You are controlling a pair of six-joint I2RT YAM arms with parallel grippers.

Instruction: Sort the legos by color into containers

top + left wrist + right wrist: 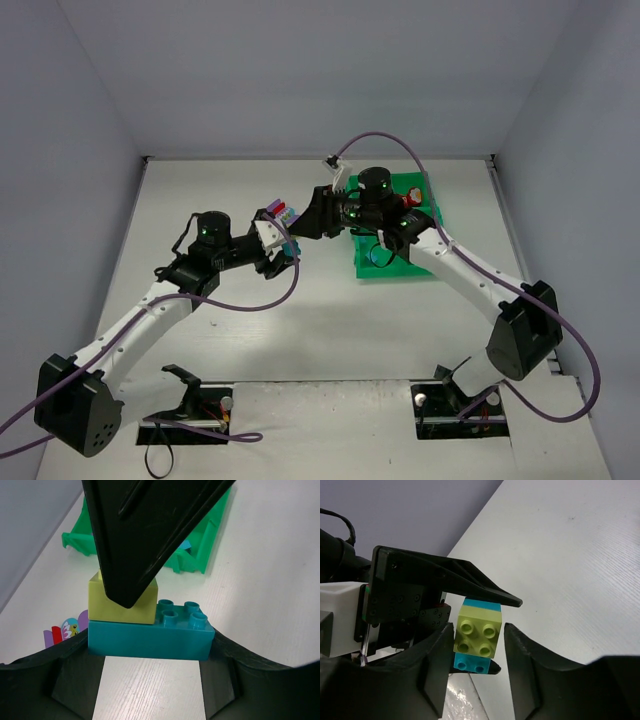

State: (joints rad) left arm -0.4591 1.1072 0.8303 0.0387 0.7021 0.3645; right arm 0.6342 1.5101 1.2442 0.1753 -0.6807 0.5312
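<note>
My left gripper [283,243] is shut on a teal lego [150,639], held by its ends above the table. A yellow-green lego [121,602] is stuck on top of it. My right gripper [479,635] is open around the yellow-green lego [477,632]; one finger touches it and the other stands a little apart. The teal lego [481,605] shows behind it. The right gripper [300,224] meets the left one in mid-air, left of the green tray [375,268]. A red lego [412,195] lies in the tray's far part.
Purple and red legos [59,634] lie on the table beyond the left gripper, and also show in the top view [284,212]. The green tray [200,550] holds a blue piece [185,544]. Grey walls close in the table's left, far and right sides.
</note>
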